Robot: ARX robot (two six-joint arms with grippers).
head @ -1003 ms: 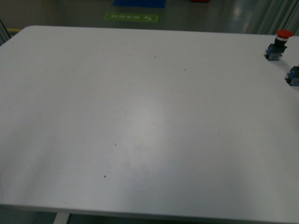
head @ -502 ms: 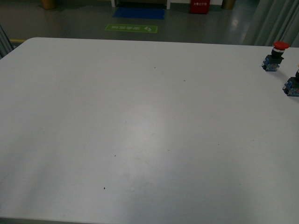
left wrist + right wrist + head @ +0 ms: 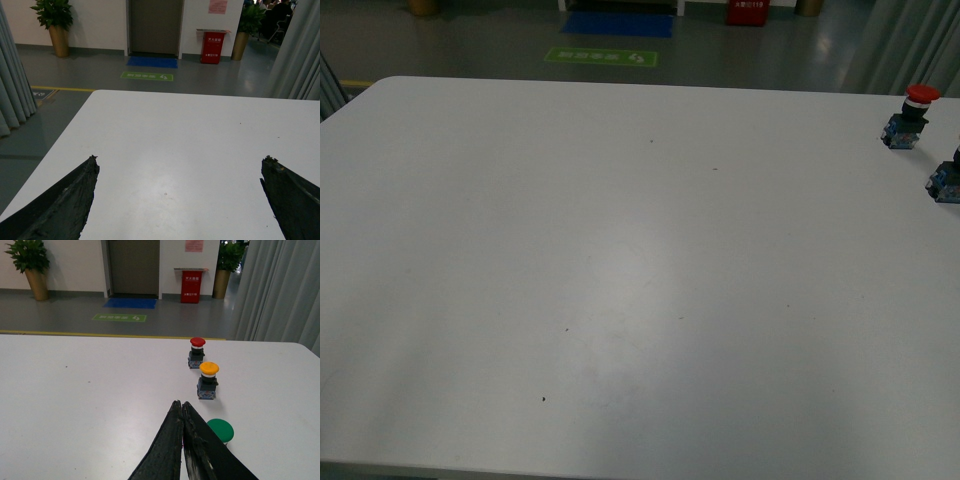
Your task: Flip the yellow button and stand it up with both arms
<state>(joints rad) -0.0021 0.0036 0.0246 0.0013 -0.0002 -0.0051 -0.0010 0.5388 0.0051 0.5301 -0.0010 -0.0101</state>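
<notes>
1. One yellow button stands on the white surface, orange-yellow cap up and black-and-blue contact block down, so its long axis is upright. In the front view only its block shows, cut by the right edge of the picture.
2. It lies ahead of the right pincer and a little to one side of its tips, well apart from them. The right arm is judged the nearer, since the left wrist view does not show the button at all.
3. Right pincer: fingers pressed together with no gap, holding nothing.
4. Left pincer: fingers spread wide apart over bare surface, holding nothing.
5. A red button stands upright just beyond the yellow one, and a green button sits nearer the right pincer, just beside its fingers. The three form a row running away from the pincer.
6. Judgement: the coming reach must pass the green cap without knocking it.
7. No containers are in view.
</notes>
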